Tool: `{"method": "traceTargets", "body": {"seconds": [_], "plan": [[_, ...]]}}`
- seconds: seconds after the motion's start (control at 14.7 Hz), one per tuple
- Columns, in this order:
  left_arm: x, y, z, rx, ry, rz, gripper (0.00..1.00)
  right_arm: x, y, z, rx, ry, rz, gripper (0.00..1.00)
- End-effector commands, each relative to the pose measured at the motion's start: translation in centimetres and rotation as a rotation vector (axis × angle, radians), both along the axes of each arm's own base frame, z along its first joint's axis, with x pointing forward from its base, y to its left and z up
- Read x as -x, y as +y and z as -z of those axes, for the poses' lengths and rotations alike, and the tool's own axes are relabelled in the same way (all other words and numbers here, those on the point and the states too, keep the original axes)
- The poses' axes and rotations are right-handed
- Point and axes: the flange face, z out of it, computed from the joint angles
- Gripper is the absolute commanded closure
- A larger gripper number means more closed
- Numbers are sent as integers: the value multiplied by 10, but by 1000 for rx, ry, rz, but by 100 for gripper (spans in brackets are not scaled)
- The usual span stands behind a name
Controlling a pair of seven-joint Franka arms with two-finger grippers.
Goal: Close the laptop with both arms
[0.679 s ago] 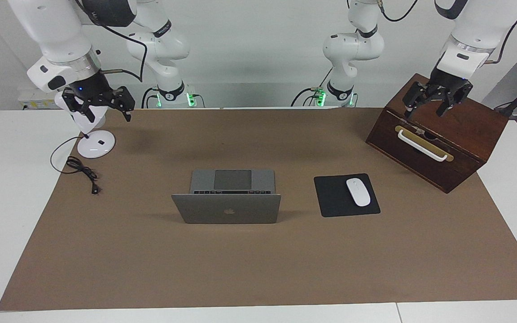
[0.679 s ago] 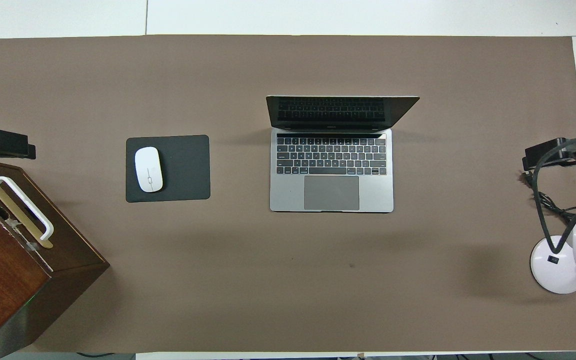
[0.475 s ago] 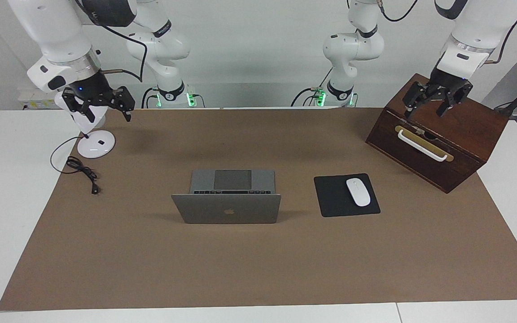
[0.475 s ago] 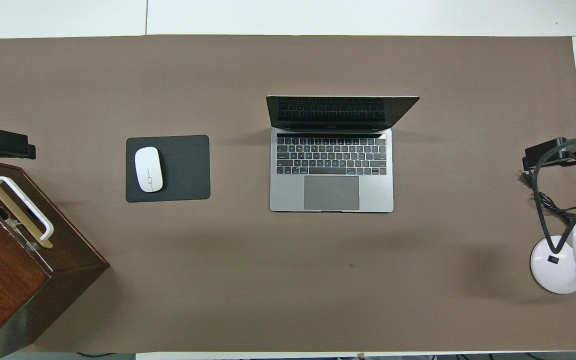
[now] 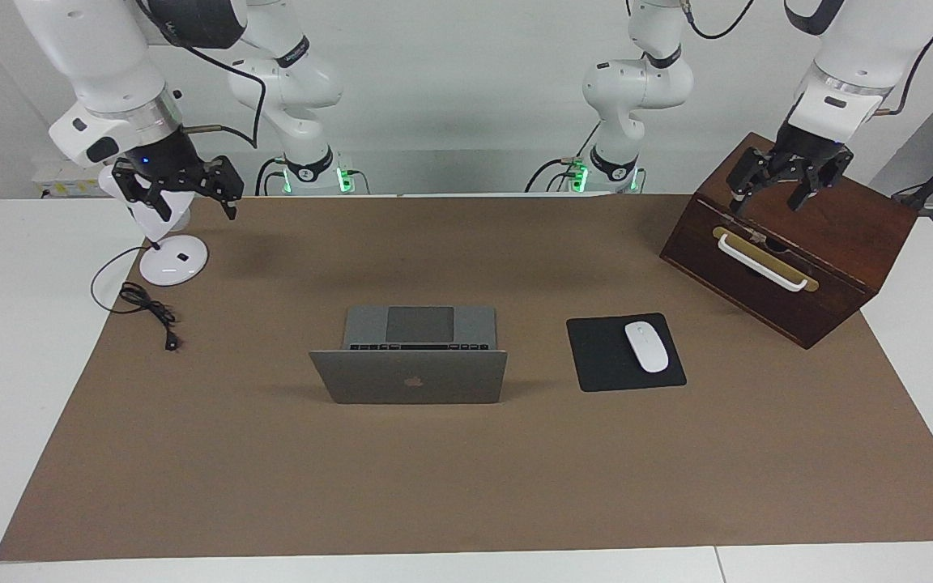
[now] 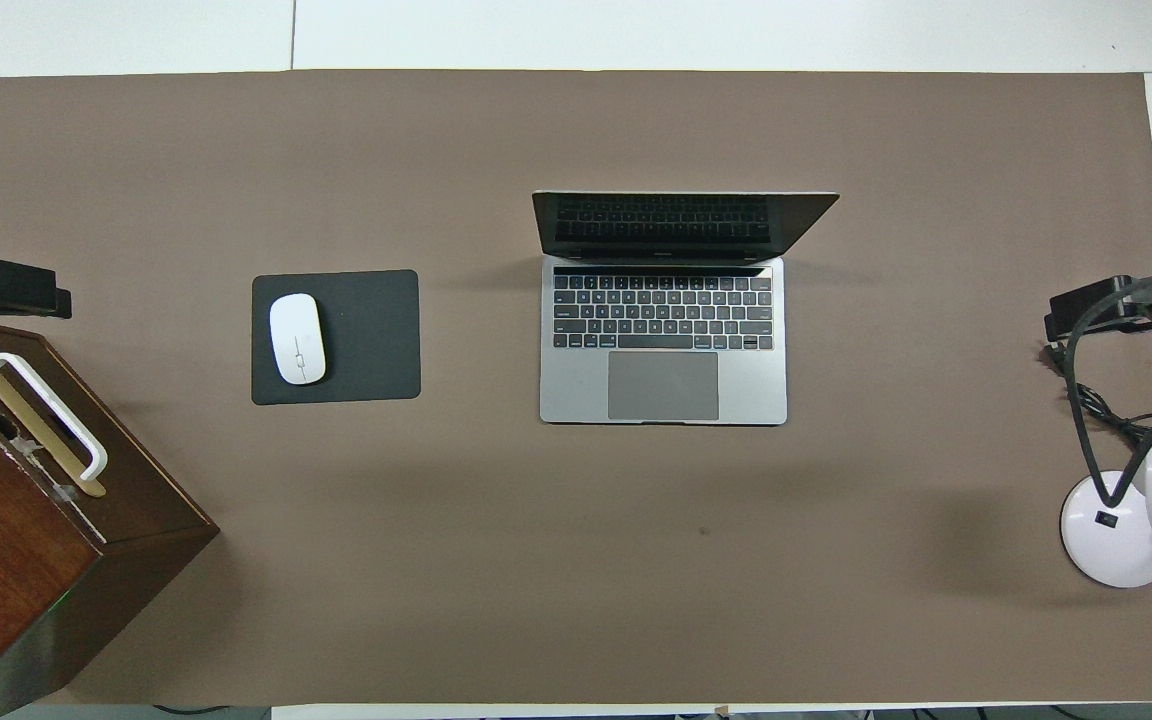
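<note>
both arms are up and waiting at their own ends of the counter (image 5: pixel 912 356), nothing touched yet. the left pincer (image 5: pixel 786 182) hangs over the wooden box (image 5: pixel 839 243), fingers spread apart and empty. the right pincer (image 5: pixel 181 188) hangs over the white lamp base (image 5: pixel 173 263), fingers apart too, nothing in them. the laptop (image 5: pixel 410 356) sits mid-counter on the brown mat (image 5: pixel 466 486), well apart from both pincers and roughly between them, lid standing up, keyboard facing the robots. so by my read we're at the very start: the approach hasn't begun, the lid is still fully open.

what comes next, i'd say, calls for both arms to swing inward and come down at the lid's top edge, one toward each corner, then push it evenly toward the robots so it folds flat without the base skidding. the black mouse pad (image 5: pixel 624 352) with the white mouse (image 5: pixel 646 346) lies between the left pincer and the laptop, so that arm wants to pass over it with room to spare.

hard to see: from overhead only a dark sliver of each pincer shows at the frame edges, the box and the lamp are cut off there, and the lamp's head sits partly masked by the right pincer in the facing view.
</note>
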Motion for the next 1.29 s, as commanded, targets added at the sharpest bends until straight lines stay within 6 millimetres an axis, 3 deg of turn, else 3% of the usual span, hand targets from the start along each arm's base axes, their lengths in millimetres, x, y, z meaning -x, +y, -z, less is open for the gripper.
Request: {"method": "traceTargets", "body": {"seconds": [0.0,0.61,0.95,1.22], "plan": [[3,3,3,-18,-9,-10,0,7,-4,0,-8,-4,-4,0],[3,3,5,-18,-6,-11,0,-21,-3,-7,-5,-127,-13,0],[2,17,8,-18,-24,-31,0,-22,-1,-7,-4,-128,-16,0],[2,17,9,-18,-19,-31,0,-22,-3,-7,-2,-128,-14,0]]}}
